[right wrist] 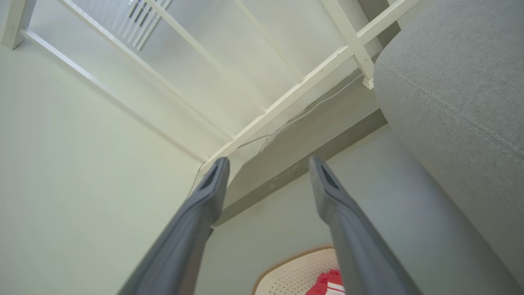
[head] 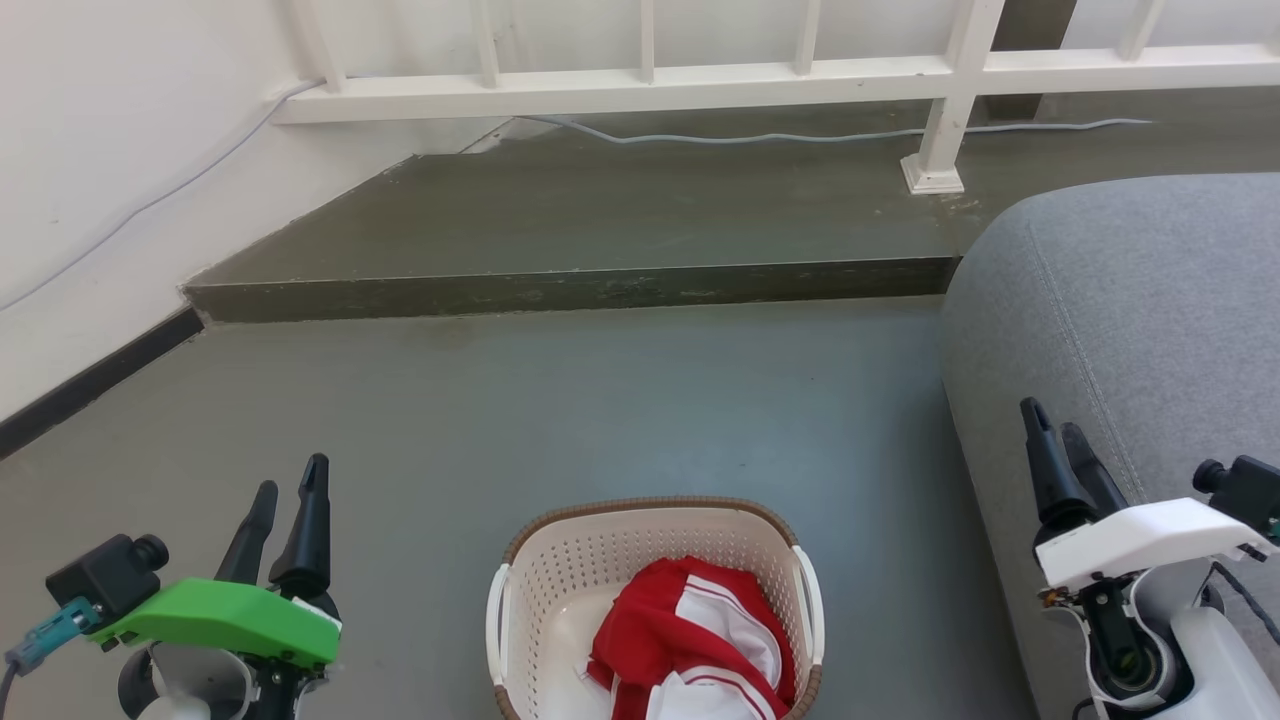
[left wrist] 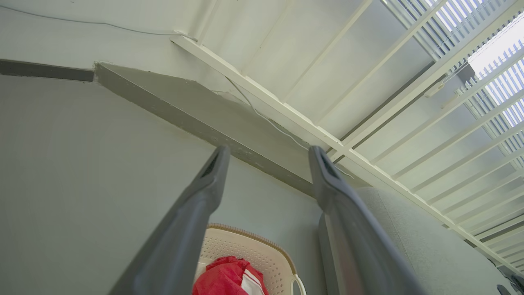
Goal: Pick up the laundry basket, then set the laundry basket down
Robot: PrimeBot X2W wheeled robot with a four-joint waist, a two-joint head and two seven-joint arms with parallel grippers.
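Observation:
The laundry basket (head: 570, 570) stands on the grey floor at the bottom centre of the head view, cream-white and perforated, with a brown rim and white loop handles on both sides. A red and white garment (head: 690, 640) lies inside it. My left gripper (head: 290, 495) hangs open to the basket's left, well apart from it, nothing between its fingers. My right gripper (head: 1055, 425) is open to the basket's right, beside the sofa, also empty. The basket (left wrist: 254, 250) peeks in low between the left fingers, and the basket's rim (right wrist: 286, 266) shows at the bottom of the right wrist view.
A grey sofa (head: 1130, 330) fills the right side, close to my right arm. A raised concrete step (head: 570, 285) runs across behind the basket, with a white railing (head: 940, 110) and a cable (head: 760, 137) on it. A white wall (head: 90, 180) closes the left.

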